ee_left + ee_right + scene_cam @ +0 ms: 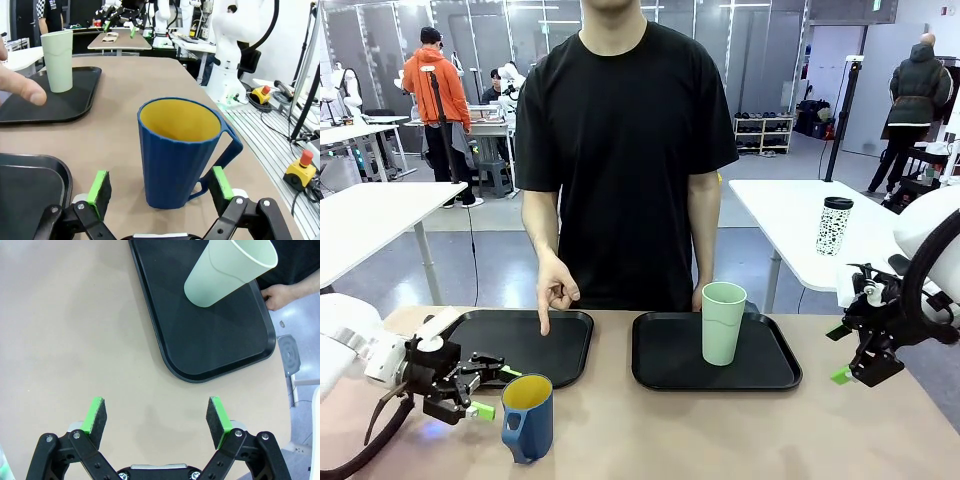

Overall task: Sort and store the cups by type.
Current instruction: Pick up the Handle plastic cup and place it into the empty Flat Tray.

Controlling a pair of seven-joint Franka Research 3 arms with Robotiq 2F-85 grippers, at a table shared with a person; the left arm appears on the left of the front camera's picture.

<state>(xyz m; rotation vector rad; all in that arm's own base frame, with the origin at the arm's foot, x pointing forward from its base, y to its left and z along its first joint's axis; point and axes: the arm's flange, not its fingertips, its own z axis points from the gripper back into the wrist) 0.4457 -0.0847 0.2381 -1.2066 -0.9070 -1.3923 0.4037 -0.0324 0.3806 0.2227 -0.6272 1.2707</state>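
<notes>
- The left tool (160, 192) is spread wide just short of the dark-blue mug (180, 150), gripping nothing, near the tabletop's (720, 430) near edge.
- The right tool (157, 422) is held wide and empty.
- The mint-green tumbler (723, 322) stands upright on the right black tray (660, 365).
- No legible writing is seen.

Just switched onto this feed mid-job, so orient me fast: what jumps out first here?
The blue mug stands on the bare table at the near left, right in front of the open left gripper. Behind it a person's hand points a finger down at the left tray. The mint tumbler stands upright on the right tray, while the open right gripper hovers over bare table.
</notes>
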